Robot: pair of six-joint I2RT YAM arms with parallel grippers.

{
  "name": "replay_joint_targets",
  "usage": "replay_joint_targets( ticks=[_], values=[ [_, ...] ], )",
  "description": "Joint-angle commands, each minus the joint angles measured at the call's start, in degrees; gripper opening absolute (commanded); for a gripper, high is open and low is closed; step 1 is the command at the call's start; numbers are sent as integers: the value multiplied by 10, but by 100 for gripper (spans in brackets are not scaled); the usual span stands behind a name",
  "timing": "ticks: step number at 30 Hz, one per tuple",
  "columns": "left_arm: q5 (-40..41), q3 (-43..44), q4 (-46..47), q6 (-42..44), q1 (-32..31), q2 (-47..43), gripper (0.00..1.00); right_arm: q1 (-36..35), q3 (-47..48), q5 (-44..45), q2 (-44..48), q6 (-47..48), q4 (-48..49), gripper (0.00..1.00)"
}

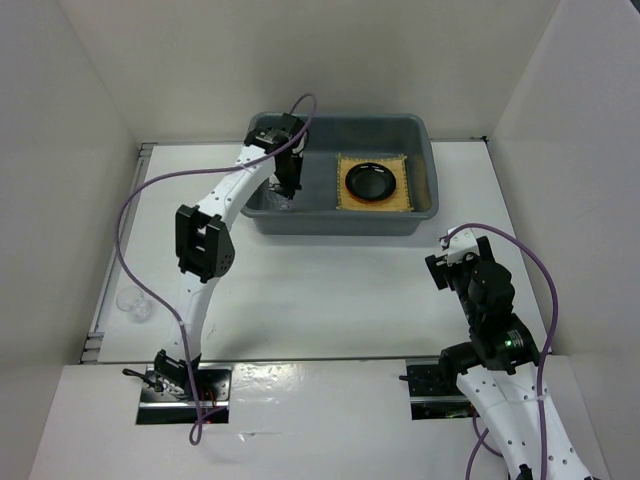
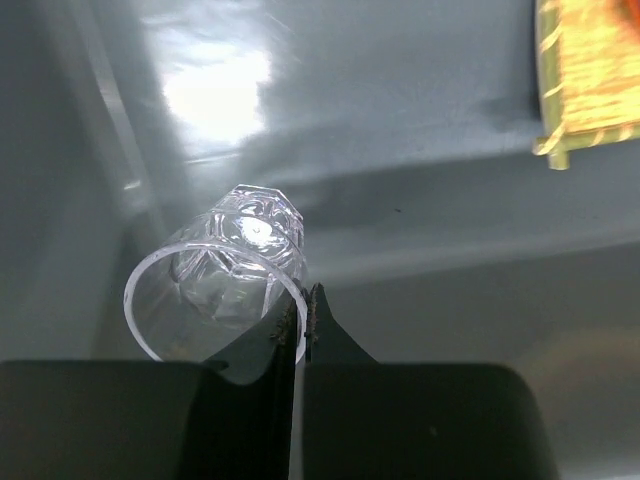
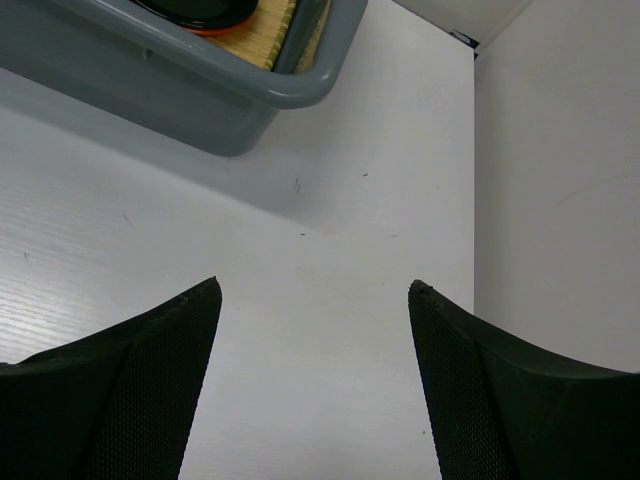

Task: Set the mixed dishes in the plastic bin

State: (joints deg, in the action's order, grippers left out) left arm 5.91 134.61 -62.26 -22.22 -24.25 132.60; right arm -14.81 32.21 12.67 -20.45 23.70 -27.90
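So the left gripper is down inside the grey plastic bin, over the bin's left half, and its fingers look pressed together on the rim wall of the small glass cup, one finger inside the mouth and one outside. In the wrist view the cup's mouth faces the camera and its faceted base points away toward the bin floor, so its long axis runs roughly along the fingers, maybe a touch tilted. Can't tell if the base touches the floor or hangs just above it. The bamboo mat sits in the right half of the bin with the black plate on top and a sliver of the orange plate showing under it, well apart from the cup. The right gripper is spread wide and holding nothing, over the bare counter at lower right. My guess is that the left arm just needs to let go.
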Motion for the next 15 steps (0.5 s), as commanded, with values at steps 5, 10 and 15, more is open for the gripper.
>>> replay_joint_targets(
  ticks=[5,10,15],
  values=[
    [12,39,-12,12,-26,71,0,-5,-3,4,-3,2,16,82],
    [12,58,-12,2,-26,91,1,-5,-3,-1,-3,2,16,82],
    [59,100,-25,-17,-26,78,73,-10,-3,-1,-3,2,16,82]
  ],
)
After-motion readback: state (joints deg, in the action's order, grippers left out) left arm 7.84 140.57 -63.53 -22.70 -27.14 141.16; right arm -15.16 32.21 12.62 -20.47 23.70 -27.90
